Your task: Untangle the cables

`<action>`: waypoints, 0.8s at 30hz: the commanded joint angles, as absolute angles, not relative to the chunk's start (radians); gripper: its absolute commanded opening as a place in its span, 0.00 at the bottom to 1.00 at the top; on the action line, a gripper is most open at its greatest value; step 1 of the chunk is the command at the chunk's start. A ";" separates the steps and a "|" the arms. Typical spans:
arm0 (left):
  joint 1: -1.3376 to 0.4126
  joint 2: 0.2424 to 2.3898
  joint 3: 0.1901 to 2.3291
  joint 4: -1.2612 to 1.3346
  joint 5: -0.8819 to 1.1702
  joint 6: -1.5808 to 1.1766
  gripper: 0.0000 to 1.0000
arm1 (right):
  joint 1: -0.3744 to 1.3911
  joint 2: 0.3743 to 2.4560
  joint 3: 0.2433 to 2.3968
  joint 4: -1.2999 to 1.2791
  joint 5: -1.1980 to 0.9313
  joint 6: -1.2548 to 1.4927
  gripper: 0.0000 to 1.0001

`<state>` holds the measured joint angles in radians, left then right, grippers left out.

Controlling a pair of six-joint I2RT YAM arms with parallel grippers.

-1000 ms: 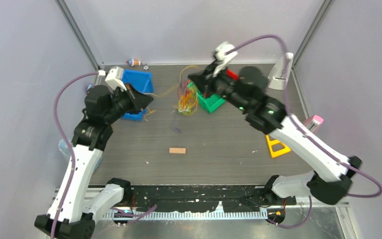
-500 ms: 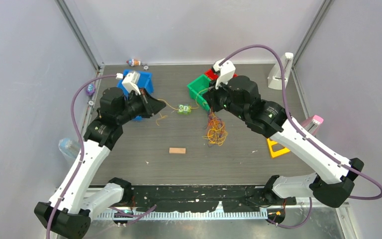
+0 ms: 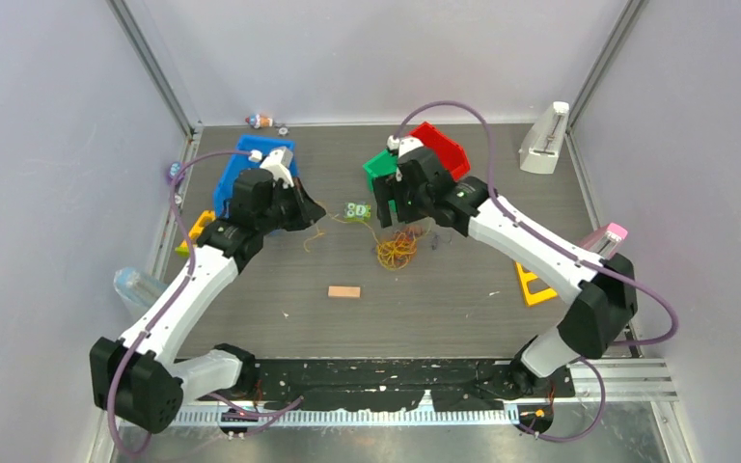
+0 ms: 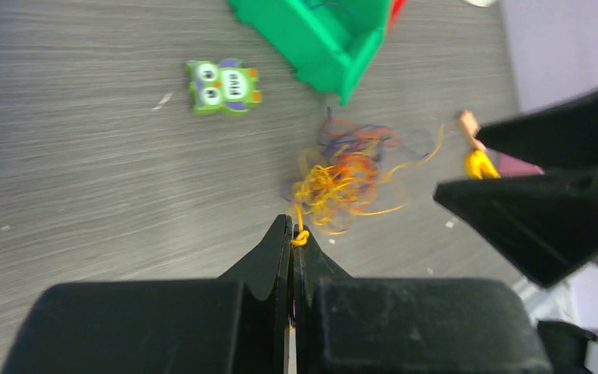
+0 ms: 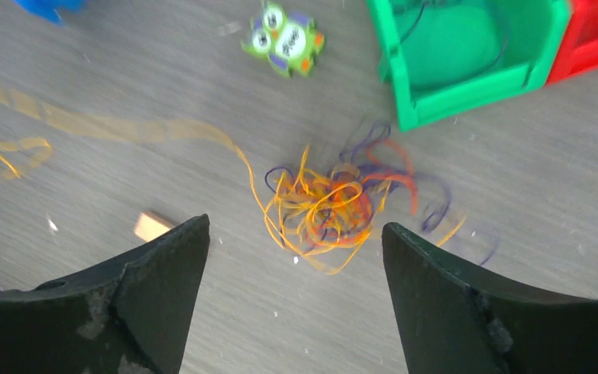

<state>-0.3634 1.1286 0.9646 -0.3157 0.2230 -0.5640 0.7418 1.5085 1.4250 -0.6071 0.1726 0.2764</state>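
Note:
The cables [image 3: 397,249] lie as a tangled clump of orange, yellow, red and dark purple strands on the grey table, in front of the green bin. My right gripper [image 3: 401,218] hovers well above the clump, open, and in its wrist view the clump [image 5: 327,206] shows between the spread fingers with nothing held by the right gripper [image 5: 296,226]. My left gripper [image 4: 292,230] is shut on a knotted yellow strand [image 4: 300,238] that leads to the clump [image 4: 342,183]. From above, the left gripper [image 3: 320,214] sits left of the clump, beside a small owl toy.
A green owl toy [image 3: 355,211] lies between the grippers. Green bin [image 3: 378,172] and red bin [image 3: 444,147] stand behind the clump, a blue bin [image 3: 241,164] at back left. A wooden block [image 3: 343,291] lies nearer. Yellow frame [image 3: 535,285] at right.
My right gripper carried the clump from beside the green bin down to the table, then opened and let it go. My left gripper moved right toward the centre, still shut on its strand.

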 commanded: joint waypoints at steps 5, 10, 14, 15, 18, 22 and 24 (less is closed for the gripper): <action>-0.237 1.191 0.984 -0.323 0.010 -0.609 0.00 | 0.669 1.370 1.182 -0.501 0.043 0.304 0.93; -0.193 1.129 0.923 -0.329 -0.195 -0.672 0.00 | 0.571 1.270 0.968 -0.417 0.030 0.314 0.95; -0.193 1.091 0.876 -0.280 -0.153 -0.669 0.01 | 0.533 1.289 0.926 -0.381 0.037 0.314 0.94; -0.193 1.093 0.861 -0.254 -0.088 -0.664 0.07 | 0.531 1.316 0.930 -0.364 0.038 0.318 0.93; -0.226 1.116 0.849 -0.227 0.059 -0.636 0.47 | 0.531 1.384 0.950 -0.311 0.020 0.330 0.87; -0.380 1.146 0.909 -0.305 -0.095 -0.542 0.75 | 0.531 1.484 0.988 -0.232 -0.046 0.347 0.71; -0.466 1.197 0.956 -0.337 -0.153 -0.499 0.79 | 0.533 1.532 1.004 -0.190 -0.081 0.359 0.65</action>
